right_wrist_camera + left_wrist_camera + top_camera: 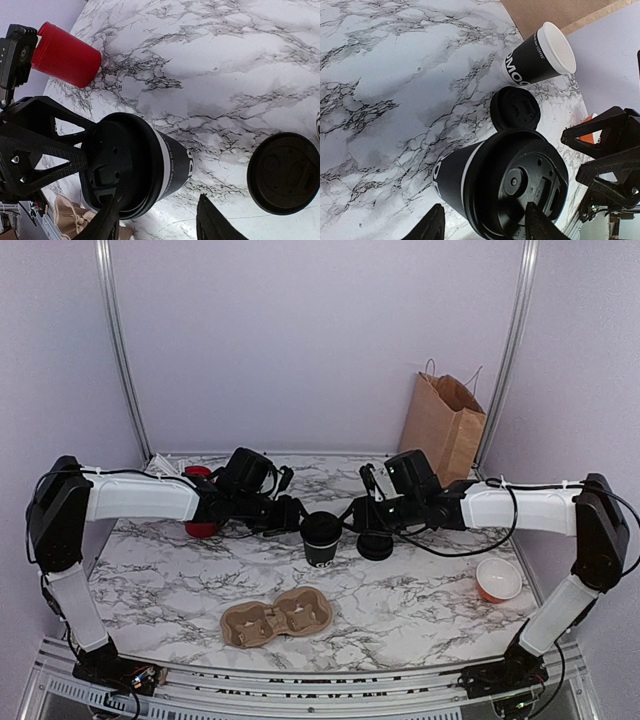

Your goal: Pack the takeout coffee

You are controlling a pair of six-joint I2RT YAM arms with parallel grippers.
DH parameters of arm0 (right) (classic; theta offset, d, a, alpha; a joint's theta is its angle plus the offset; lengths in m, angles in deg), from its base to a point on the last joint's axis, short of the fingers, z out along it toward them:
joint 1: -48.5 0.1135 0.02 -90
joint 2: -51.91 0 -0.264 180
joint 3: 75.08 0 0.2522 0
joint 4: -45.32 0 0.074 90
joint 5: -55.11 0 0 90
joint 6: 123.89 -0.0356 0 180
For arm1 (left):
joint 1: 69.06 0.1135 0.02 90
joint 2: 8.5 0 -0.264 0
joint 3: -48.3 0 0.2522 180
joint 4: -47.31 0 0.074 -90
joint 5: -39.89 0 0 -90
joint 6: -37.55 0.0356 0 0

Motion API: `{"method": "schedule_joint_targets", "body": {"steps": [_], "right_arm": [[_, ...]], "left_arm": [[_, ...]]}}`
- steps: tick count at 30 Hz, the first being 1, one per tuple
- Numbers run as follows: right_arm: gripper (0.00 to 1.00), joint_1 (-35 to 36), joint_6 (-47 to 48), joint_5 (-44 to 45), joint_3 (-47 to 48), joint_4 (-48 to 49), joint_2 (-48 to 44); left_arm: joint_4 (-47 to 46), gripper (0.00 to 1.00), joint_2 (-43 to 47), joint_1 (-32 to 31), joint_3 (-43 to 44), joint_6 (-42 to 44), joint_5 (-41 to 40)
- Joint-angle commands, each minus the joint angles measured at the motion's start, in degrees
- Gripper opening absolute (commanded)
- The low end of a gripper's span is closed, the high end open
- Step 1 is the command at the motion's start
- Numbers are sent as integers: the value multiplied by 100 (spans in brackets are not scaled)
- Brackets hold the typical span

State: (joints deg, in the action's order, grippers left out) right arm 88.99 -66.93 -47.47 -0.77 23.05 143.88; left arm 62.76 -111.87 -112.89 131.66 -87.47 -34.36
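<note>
And there it was, the takeout coffee (320,540), lid on, standing upright on the marble bench (180,580) dead centre, long axis straight up, with an arm closing in from each flank. The left jaws came at it from the cup's left side and sat partway open, one finger (436,227) low beside the cup wall and the other across the lid rim; from the right wrist view a left finger met the edge of the lid, so that looked like a real hold on the cup. The right jaws stood opposite, on the cup's right, also about half open with the cup beyond their fingertips, and one finger (207,222) showed bench between itself and the cup's base, so they had no grip. A loose lid (375,547) lay just beside the cup on the right. The cardboard carrier (277,620) waited nearer the arm bases, slightly to the left, and the paper bag (442,425) stood far back right. By my reading the left arm (140,498) had the better claim, and the cup had to go up vertically before travelling anywhere.
</note>
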Motion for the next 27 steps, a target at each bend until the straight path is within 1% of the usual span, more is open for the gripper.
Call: {"method": "schedule_joint_targets", "body": {"steps": [1, 8, 16, 27], "right_arm": [[49, -59, -56, -4, -37, 181, 40], [45, -65, -48, -114, -35, 245, 217], [44, -61, -45, -175, -49, 236, 357], [41, -60, 95, -47, -265, -59, 396]], "left_arm": [[120, 54, -94, -37, 133, 110, -113], [143, 53, -112, -46, 88, 119, -145], [139, 53, -130, -48, 42, 145, -183], [147, 52, -217, -46, -72, 118, -277]]}}
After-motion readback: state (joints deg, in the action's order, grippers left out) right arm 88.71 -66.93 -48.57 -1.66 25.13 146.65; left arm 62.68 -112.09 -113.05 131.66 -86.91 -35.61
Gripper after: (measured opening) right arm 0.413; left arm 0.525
